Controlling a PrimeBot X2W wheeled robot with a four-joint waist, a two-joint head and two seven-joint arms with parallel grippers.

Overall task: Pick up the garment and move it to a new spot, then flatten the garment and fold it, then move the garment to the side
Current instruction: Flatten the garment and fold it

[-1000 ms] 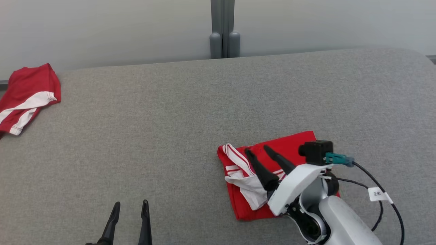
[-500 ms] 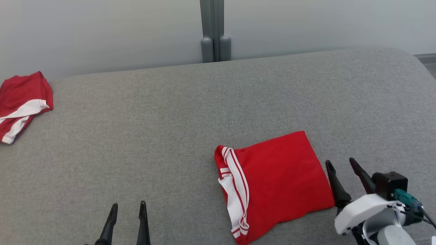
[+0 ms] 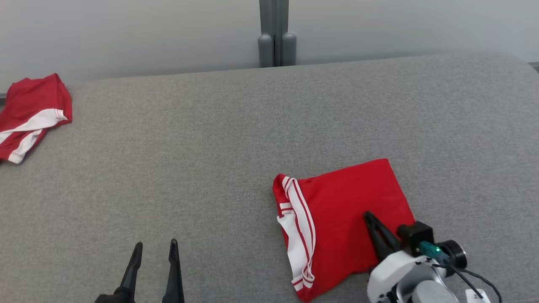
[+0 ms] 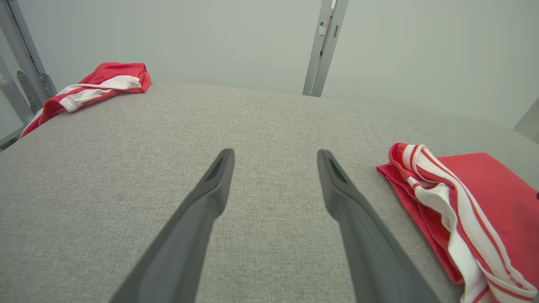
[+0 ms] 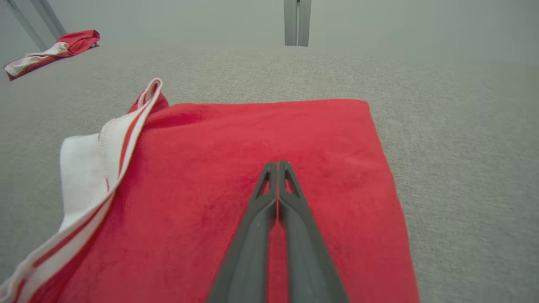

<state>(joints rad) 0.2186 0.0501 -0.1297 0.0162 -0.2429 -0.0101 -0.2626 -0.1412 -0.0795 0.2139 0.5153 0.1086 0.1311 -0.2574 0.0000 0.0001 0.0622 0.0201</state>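
The folded red garment [image 3: 349,202] lies flat on the grey padded table [image 3: 210,147], right of centre, with its white striped waistband [image 3: 297,219] along the left edge. My right gripper [image 3: 367,215] is shut with nothing between its fingers. It points across the garment's near right part, and in the right wrist view the closed tips [image 5: 278,165] sit low over the red cloth [image 5: 252,134]. My left gripper [image 3: 156,244] stands open over bare table at the lower left, well apart from the garment [image 4: 484,189]. Its fingers [image 4: 219,176] hold nothing.
A second red and white garment [image 3: 29,109] lies crumpled at the table's far left edge. A grey post [image 3: 276,33] stands behind the table's back edge against a pale wall. Bare grey surface spreads between the two garments and beyond the folded one.
My right gripper was open over the waistband, drew back to the garment's right side, and has now swung back over the red cloth with its fingers shut. The head camera shifted slightly.
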